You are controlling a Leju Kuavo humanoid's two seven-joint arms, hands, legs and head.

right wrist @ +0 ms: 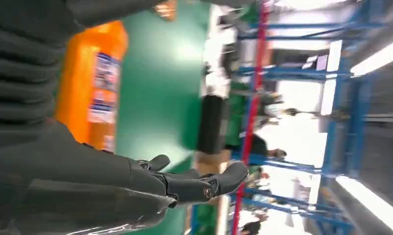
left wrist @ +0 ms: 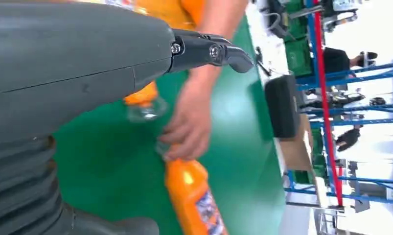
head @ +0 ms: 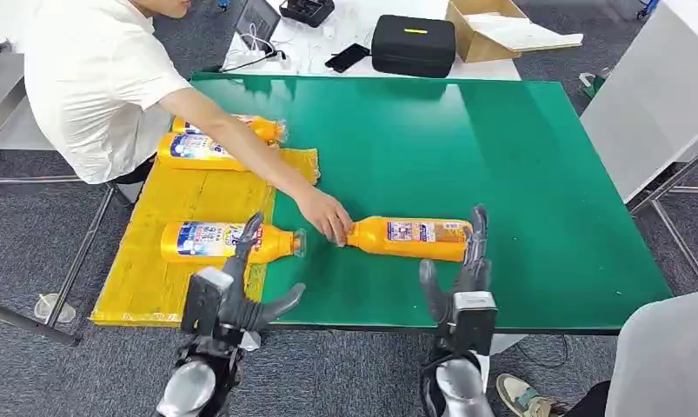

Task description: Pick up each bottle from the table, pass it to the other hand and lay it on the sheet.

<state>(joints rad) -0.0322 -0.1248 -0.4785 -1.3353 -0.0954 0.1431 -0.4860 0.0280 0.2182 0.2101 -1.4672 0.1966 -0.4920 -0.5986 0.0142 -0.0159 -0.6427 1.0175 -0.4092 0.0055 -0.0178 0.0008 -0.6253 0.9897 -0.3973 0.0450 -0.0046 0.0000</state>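
Bottle (head: 410,237) flat, lengthwise across table (head: 467,139), cap leftward.

Green table (head: 501,174) carrying a yellow sheet (head: 197,195) and four orange bottles (head: 410,237).
Sheet is overhanging the table's left edge; one bottle is lying on its side on bare green surface, right of the sheet.
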